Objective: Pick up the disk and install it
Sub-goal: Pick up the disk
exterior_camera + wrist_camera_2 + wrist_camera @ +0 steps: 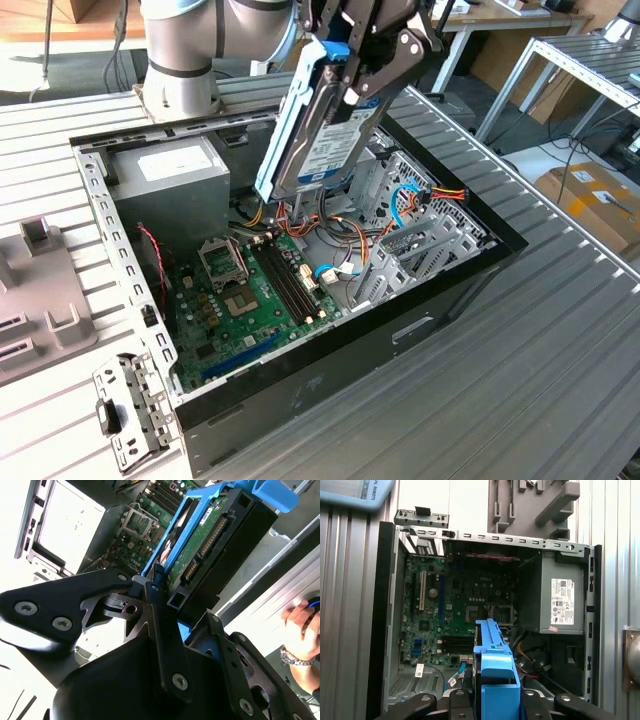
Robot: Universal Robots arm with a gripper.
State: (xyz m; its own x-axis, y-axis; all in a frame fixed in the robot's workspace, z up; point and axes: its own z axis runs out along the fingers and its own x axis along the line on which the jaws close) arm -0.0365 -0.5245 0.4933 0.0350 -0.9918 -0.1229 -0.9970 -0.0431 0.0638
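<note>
The disk (pixel 322 128), a dark hard drive in a bright blue carrier with a white label, hangs tilted and steep in the air above the open computer case (pixel 455 268). My gripper (pixel 352 82) is shut on its upper end, one black finger on each side. In the second wrist view the disk (pixel 212 532) runs away from the gripper (pixel 172 602) with its green circuit side and connector showing. In the first wrist view the blue end of the disk (pixel 495 667) stands over the case interior, between the motherboard and the cables.
Inside the case lie a green motherboard (pixel 250 290), a grey power supply (pixel 170 180), loose coloured cables (pixel 330 235) and a metal drive cage (pixel 425 235). A grey fixture (pixel 40 300) and a metal bracket (pixel 125 410) sit at the exterior view's left. A person's hand (pixel 300 625) rests beside the case.
</note>
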